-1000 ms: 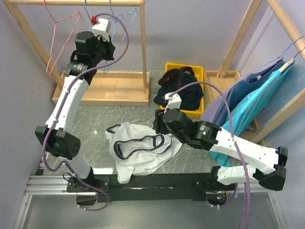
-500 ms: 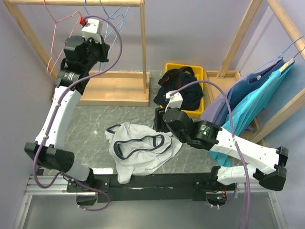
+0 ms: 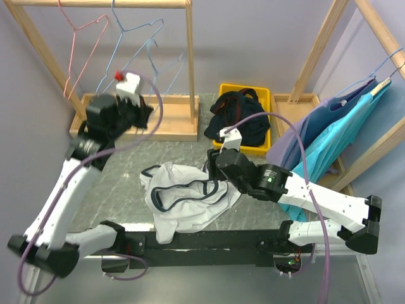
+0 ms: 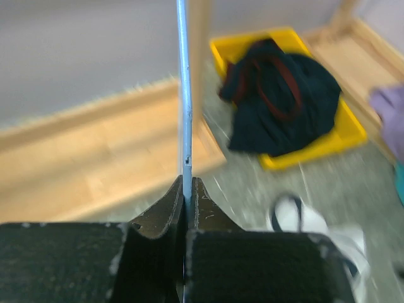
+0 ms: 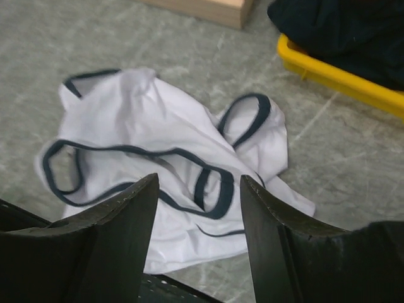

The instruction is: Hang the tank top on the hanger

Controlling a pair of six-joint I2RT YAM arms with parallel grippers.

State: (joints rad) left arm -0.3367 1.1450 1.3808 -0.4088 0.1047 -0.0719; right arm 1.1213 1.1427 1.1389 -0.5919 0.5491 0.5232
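Your left hand (image 4: 187, 196) is pressed tight on the thin light-blue wire hanger (image 4: 184, 88); the wire runs straight up out of the pinch. Seen from above, that hanger (image 3: 136, 54) is off the wooden rail (image 3: 101, 3) and hangs tilted above the wooden base (image 3: 152, 117) at the far left. Keep the pinch firm so the wire cannot spin or slip. Bring it over slowly and keep it out of the pink wire hanger (image 3: 79, 47) on the rail.

Your right hand (image 5: 199, 214) is spread wide and holds nothing. It hovers just above the white tank top with navy trim (image 5: 158, 164), which lies crumpled on the grey counter (image 3: 126, 158), near the middle. Aim your right hand at one navy strap loop (image 5: 249, 123) and pinch only that layer. The yellow bin (image 5: 334, 72) with the dark garment (image 4: 278, 95) sits just beyond, so stay on the near side of it.
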